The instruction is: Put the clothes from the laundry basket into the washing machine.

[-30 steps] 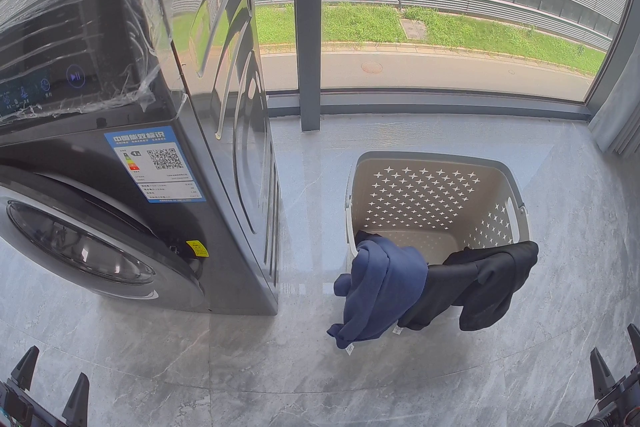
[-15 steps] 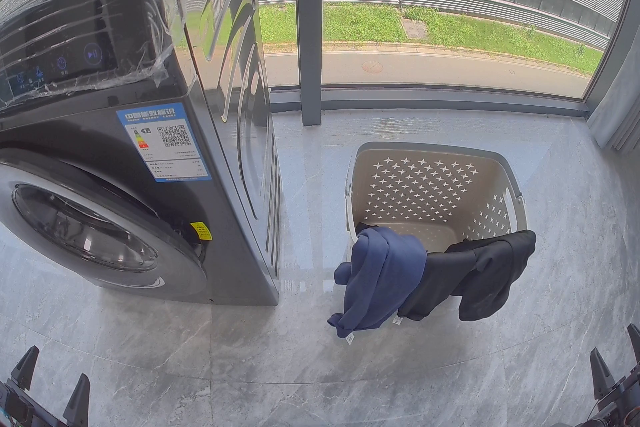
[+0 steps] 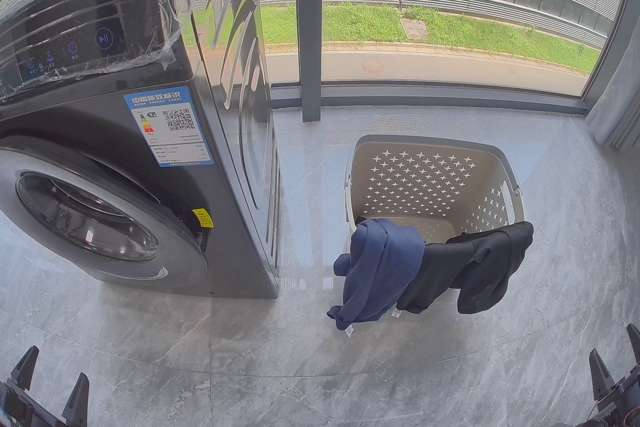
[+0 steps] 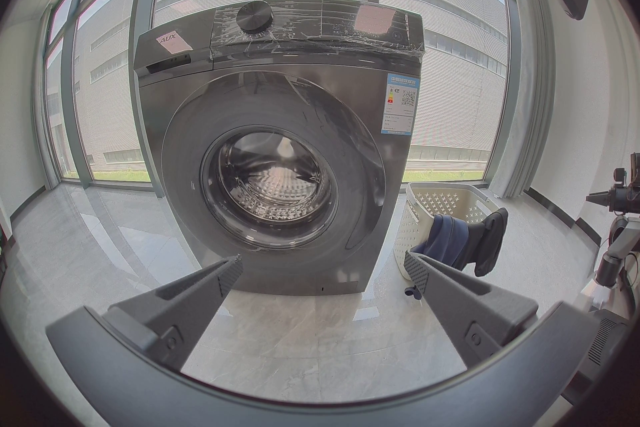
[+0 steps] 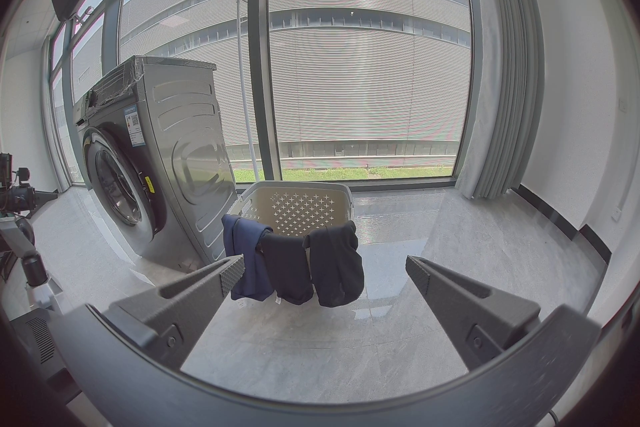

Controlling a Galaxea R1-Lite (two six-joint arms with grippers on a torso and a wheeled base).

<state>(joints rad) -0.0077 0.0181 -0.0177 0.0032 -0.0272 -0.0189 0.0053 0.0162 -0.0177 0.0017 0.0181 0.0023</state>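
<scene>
Looking down from the head: finding the laundry basket standing on the floor just beside the washing machine, to its right. Seeing a blue garment and a black garment draped over the basket's near rim, hanging mostly outside, touching each other. Spotting the left gripper and right gripper low at the near edge, well apart from both, fingers spread wide and holding nothing.

Looking from the left wrist: facing the machine's round door, judging it shut, making out no cloth in the drum through the glass. Seeing the left fingers gaping wide.

Looking from the right wrist: facing the basket head-on, with both garments hanging off the rim, between the wide-open right fingers.

Judging the step as backing off a little from the work. Advising getting the door open before lifting any cloth, then pinching a garment at the fold on the rim, lifting clear so the basket is not tipping or dragging.
</scene>
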